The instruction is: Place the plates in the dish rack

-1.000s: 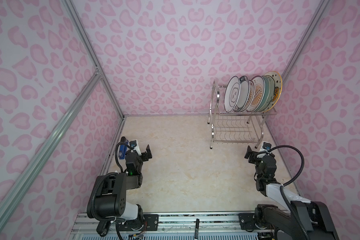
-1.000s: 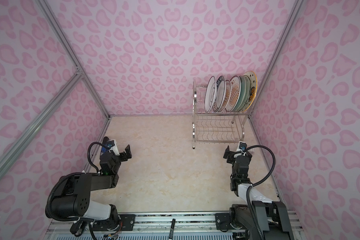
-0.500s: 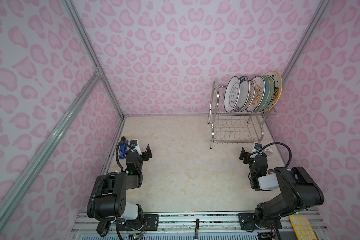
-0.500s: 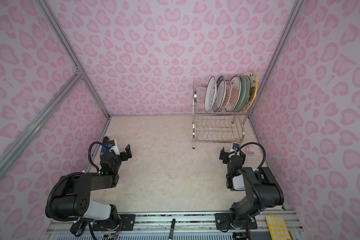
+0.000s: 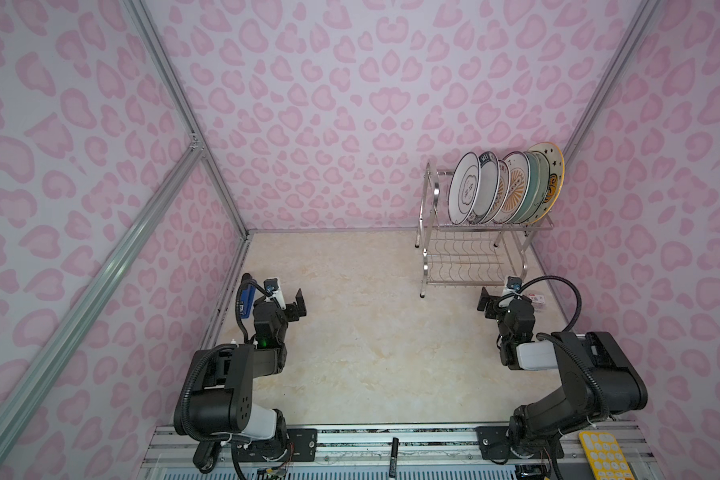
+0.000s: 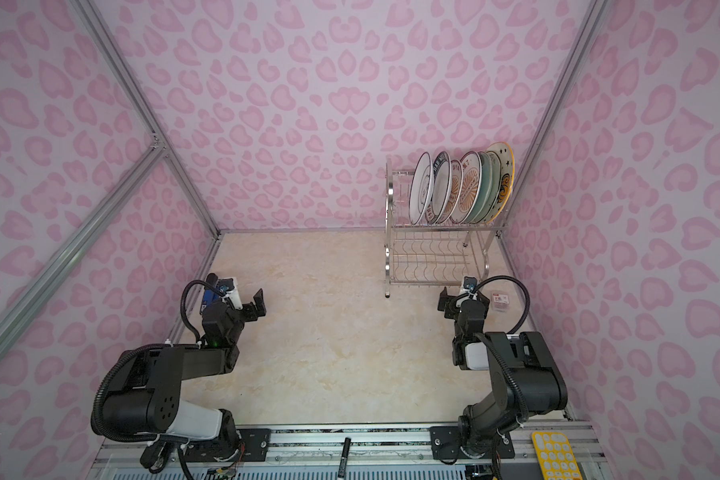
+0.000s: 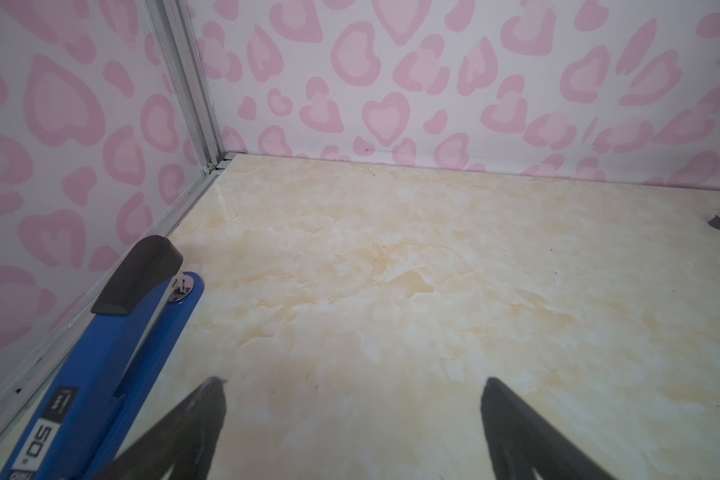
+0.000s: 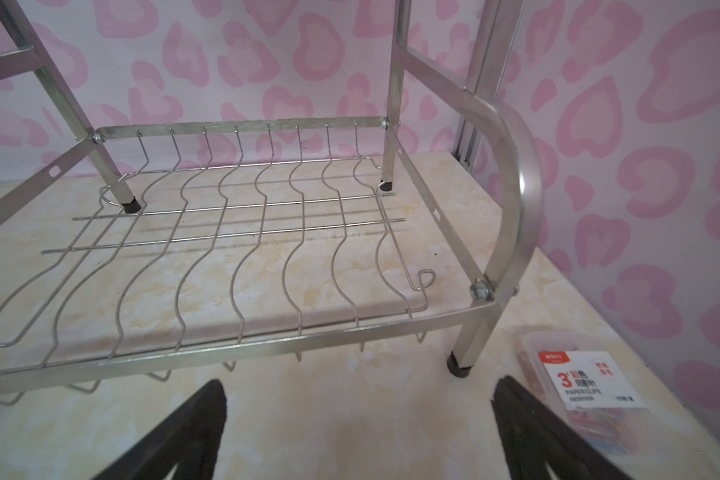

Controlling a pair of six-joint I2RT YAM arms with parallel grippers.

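Left wrist view: our black left gripper [image 7: 353, 386] gapes wide, holding nothing.
Black right gripper [image 8: 361, 384]: wide apart, empty.
Round ceramic plates [image 5: 470, 191]: upright in the top tier of the two-tier chrome wire dish rack [image 8: 520, 195].

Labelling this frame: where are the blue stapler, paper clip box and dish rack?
blue stapler [image 7: 96, 353]: left wrist view, blue upper arm.
paper clip box [image 8: 587, 382]: right wrist view, printed label.
dish rack [image 8: 522, 199]: right wrist view, curved end tube.

Plates [image 5: 512, 187] overlap — rear faces mostly hidden, lettering unreadable.
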